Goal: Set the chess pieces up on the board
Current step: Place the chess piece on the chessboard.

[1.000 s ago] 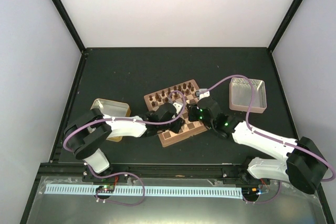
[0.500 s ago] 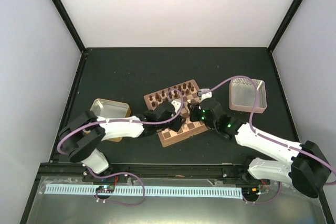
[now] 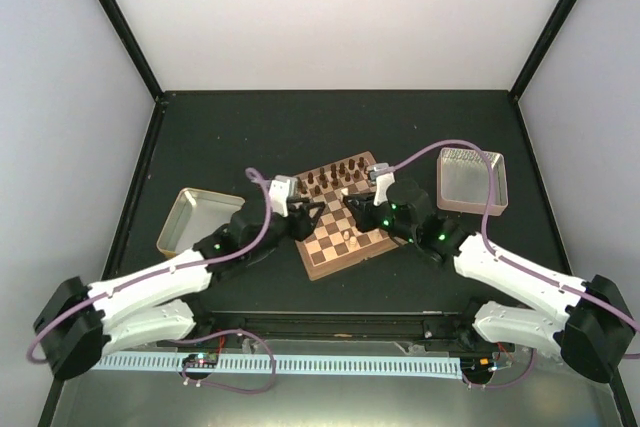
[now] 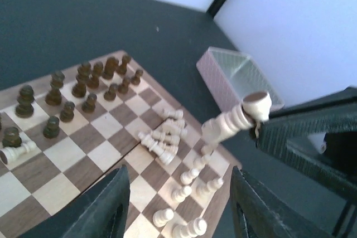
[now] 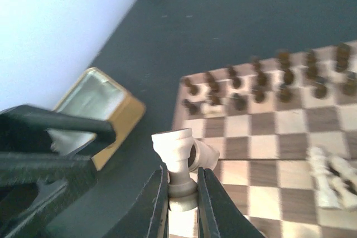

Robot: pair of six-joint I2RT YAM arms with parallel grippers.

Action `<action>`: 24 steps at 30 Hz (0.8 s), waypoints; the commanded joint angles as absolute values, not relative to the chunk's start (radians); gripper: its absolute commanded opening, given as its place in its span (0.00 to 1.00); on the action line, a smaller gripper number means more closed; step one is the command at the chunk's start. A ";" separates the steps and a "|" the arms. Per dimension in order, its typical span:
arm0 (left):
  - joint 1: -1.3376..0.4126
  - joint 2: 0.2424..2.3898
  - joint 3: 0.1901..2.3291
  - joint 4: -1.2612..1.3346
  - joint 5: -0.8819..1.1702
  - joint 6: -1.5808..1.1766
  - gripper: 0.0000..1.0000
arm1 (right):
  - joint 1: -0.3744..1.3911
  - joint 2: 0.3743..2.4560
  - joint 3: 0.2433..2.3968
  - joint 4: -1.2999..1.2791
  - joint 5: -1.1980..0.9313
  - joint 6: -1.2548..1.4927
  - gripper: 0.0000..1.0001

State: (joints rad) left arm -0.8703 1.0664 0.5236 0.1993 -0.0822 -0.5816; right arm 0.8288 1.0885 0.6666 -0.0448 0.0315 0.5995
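The board [image 3: 322, 249] lies mid-table, also visible as the board [image 4: 72, 154] and the board [image 5: 323, 121]. Dark chessmen [image 3: 335, 175] fill its far rows. In the left wrist view several cream chess pieces [image 4: 189, 178] stand near the board's right edge, and a few more [image 4: 162, 137] lie tipped beside them. My left gripper [image 4: 181, 204] hangs open above the board with nothing between its fingers; from above it [image 3: 305, 210] sits at the board's left side. My right gripper [image 5: 182, 193] is shut on a cream piece [image 5: 177, 157], held above the board's middle.
A gold-rimmed metal tray [image 3: 180, 209] sits left of the board, also seen from the right wrist [image 5: 95, 104]. A pink tray [image 3: 497, 182] stands at the right, visible too from the left wrist [image 4: 234, 76]. Black frame rails border the dark table.
My left gripper has opened and drawn back from over the board toward its left side, its arm swinging out leftward. The right gripper stayed shut on its piece and shifted slightly.
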 commanded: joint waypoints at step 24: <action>-0.574 0.831 0.326 0.547 0.417 -1.666 0.91 | 0.826 1.217 0.860 0.138 -0.553 0.449 0.07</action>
State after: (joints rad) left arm -0.5823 0.7982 0.3614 0.3561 0.2794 -1.4090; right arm 0.8288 1.1980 0.8204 0.0750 -0.5022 0.4694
